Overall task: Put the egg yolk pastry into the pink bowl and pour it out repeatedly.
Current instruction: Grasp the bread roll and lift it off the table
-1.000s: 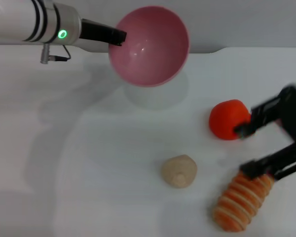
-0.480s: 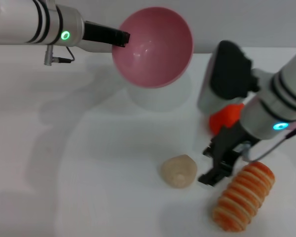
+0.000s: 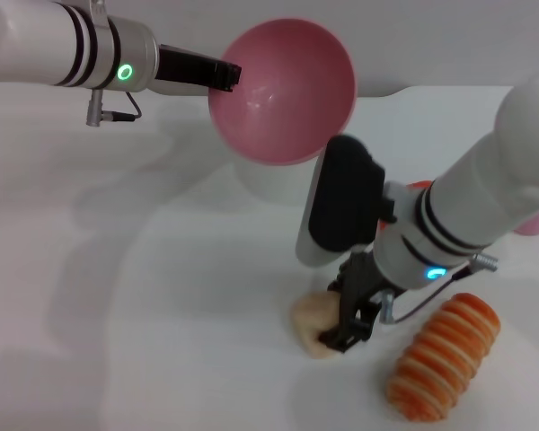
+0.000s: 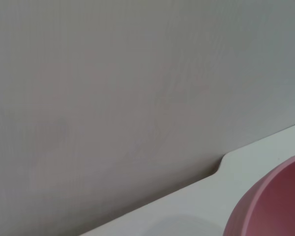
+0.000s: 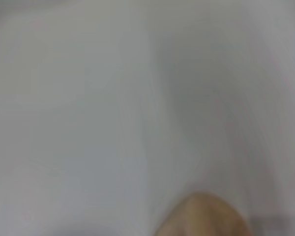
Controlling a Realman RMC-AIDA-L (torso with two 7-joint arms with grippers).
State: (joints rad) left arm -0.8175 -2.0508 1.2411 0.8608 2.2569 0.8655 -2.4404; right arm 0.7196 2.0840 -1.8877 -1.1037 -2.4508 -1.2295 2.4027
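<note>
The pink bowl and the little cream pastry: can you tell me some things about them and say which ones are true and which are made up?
1. The left gripper holds the pink bowl up off the table. True.
2. The egg yolk pastry is inside the bowl. False: it lies on the table, and the bowl is empty.
3. The right gripper is down at the pastry. True.
4. The striped bread roll sits in the bowl. False: it lies on the table, on the robot's right of the pastry.
5. The bowl stands upright. False: it is tilted, so its inside faces the head camera.
</note>
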